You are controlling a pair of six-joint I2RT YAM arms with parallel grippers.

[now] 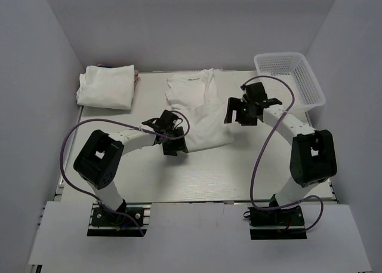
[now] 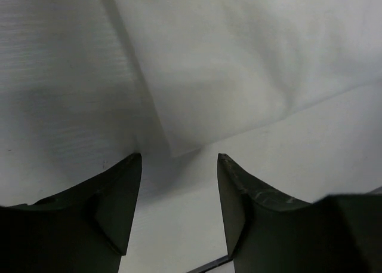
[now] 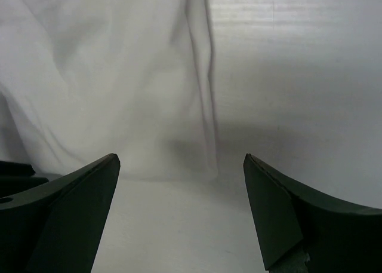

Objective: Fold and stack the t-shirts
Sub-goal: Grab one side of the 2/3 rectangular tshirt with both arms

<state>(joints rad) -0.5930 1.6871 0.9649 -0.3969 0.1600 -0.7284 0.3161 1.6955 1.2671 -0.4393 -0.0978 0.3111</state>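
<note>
top view: a loose white t-shirt [image 1: 200, 114] lies spread and rumpled on the far middle of the worktop [image 1: 197, 177], neck towards the far edge. a folded bundle [image 1: 107, 86] sits in the far left corner, well apart from it. the left gripper [image 1: 176, 143] is at the shirt's near left corner and the right gripper [image 1: 237, 114] at its right edge. this looks like the start of a fold: both claws set at the cloth, nothing lifted yet. a white mesh basket [image 1: 289, 57] stands in the far right corner, near the right arm but outside the likely fold path

left wrist view: the left gripper [image 2: 179, 159] is released, with nothing between the jaws. the corner of the t-shirt [image 2: 239, 58] points into the gap just beyond the tips and lies flat on the worktop [image 2: 59, 58]. the next move probably calls for going low and forward, so one finger slips under that thin corner before it clenches

right wrist view: the right gripper [image 3: 182, 159] is spread wide and grasps nothing. the t-shirt [image 3: 107, 76] fills the left half, and its edge runs down towards the gap, with bare worktop [image 3: 298, 76] to the right. the edge lies nearer the right finger. the wrinkles could make the claw catch more than one layer
</note>
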